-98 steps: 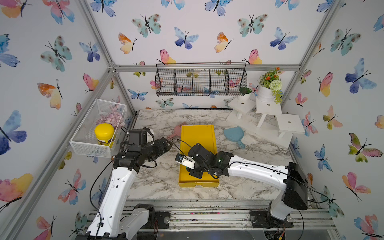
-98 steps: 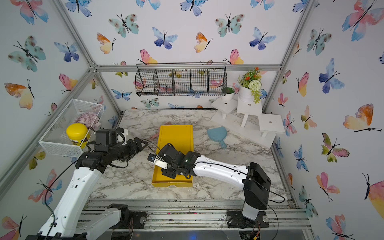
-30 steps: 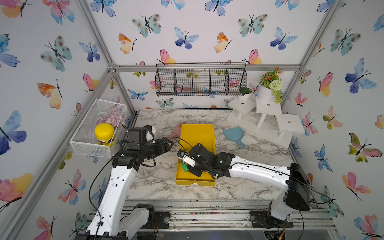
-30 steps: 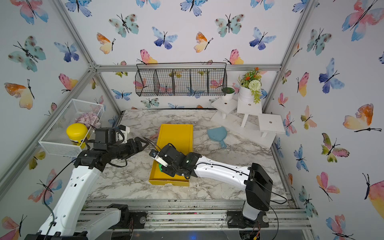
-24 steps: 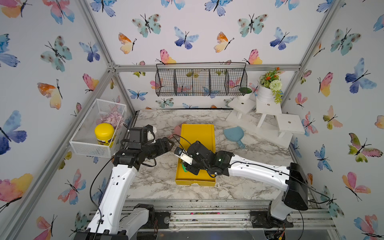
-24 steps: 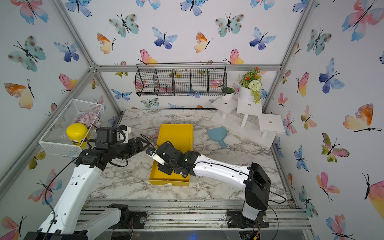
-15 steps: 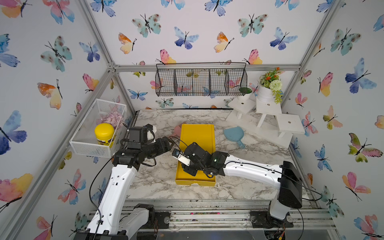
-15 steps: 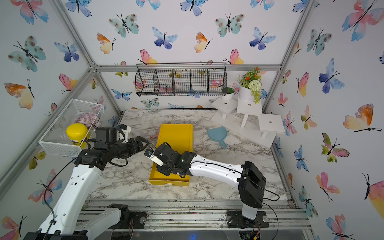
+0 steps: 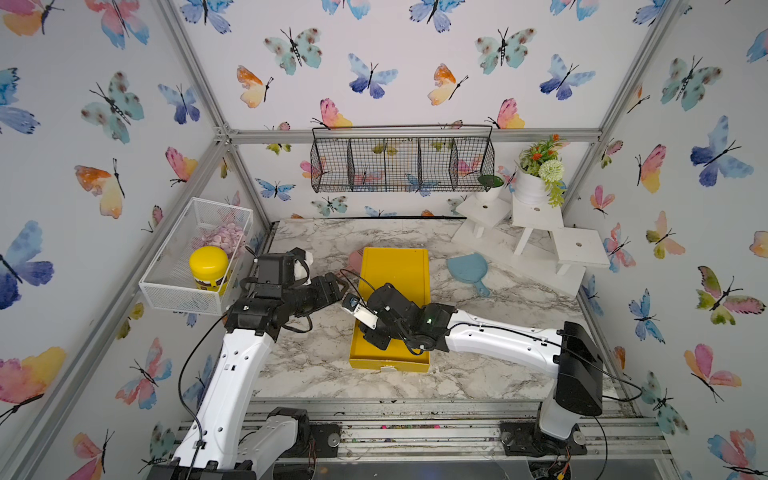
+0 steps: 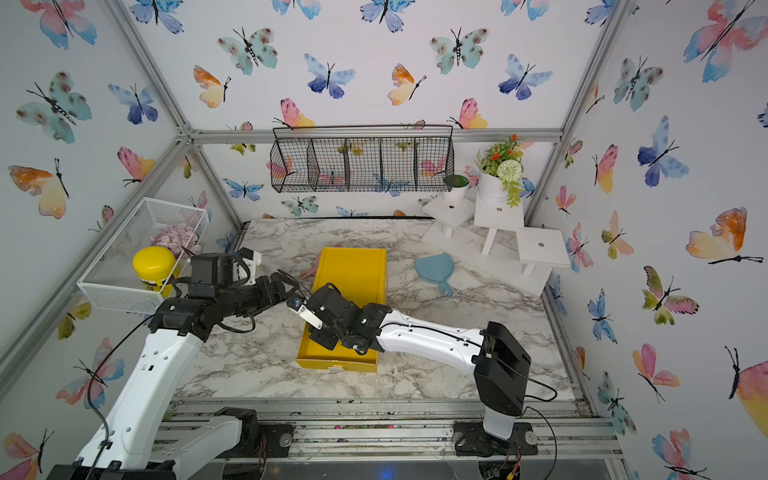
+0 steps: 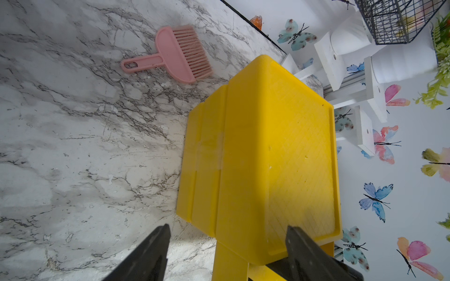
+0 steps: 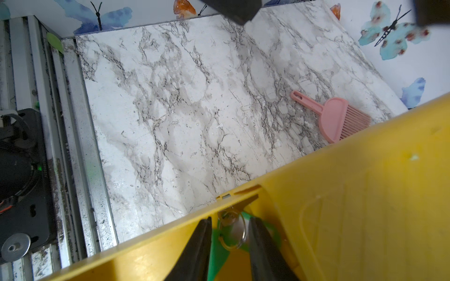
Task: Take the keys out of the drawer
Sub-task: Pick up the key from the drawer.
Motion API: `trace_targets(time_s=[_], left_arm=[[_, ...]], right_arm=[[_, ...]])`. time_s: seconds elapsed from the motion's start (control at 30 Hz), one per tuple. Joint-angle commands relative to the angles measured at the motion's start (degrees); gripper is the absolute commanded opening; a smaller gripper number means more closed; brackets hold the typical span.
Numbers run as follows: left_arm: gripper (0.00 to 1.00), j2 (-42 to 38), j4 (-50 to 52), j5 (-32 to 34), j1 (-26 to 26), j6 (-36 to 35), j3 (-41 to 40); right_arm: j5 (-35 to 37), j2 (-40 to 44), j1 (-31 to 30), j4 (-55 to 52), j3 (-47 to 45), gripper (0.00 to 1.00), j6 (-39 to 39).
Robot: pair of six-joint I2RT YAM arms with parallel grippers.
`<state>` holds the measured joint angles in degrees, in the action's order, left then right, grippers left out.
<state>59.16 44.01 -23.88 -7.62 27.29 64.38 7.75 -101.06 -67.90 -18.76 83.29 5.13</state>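
Observation:
A yellow cabinet [image 9: 395, 270] lies mid-table with its drawer [image 9: 388, 361] pulled out toward the front. My right gripper [image 12: 230, 220] reaches down into the drawer's left side. The keys [image 12: 232, 233] show as a metal ring on a green tag [image 12: 219, 250], set between the narrowly parted jaws. One finger touches the tag, but a firm pinch does not show. In both top views the wrist hides the keys. My left gripper [image 11: 227, 227] stands open just left of the cabinet, its fingers framing a cabinet corner and holding nothing.
A pink brush [image 11: 170, 56] lies on the marble left of the cabinet's back end. A blue dustpan [image 9: 469, 270] lies to its right. A white wire bin holding a yellow-lidded jar [image 9: 208, 266] hangs on the left wall. White steps with plants [image 9: 536, 216] stand back right.
My right gripper has shifted left inside the drawer and its jaws are parted as narrowly as before. The left arm has hardly moved.

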Motion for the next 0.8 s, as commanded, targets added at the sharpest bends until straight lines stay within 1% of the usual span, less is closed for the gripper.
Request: trace_targets(time_s=[0.0,0.5,0.77], left_arm=[[0.8,-0.7,0.3,0.2,-0.4,-1.0,1.0],[0.8,-1.2,0.3,0.3,-0.5,-1.1,1.1],[0.8,-1.1,0.3,0.3,-0.5,-1.0,0.8]], right_arm=[[1.5,-1.3,0.4,2.5,-0.5,0.3,-1.5],[1.1,-0.3,0.4,0.9,-1.6,0.2,-2.2],[0.7,0.1,0.4,0.7,-1.9,0.18,-2.3]])
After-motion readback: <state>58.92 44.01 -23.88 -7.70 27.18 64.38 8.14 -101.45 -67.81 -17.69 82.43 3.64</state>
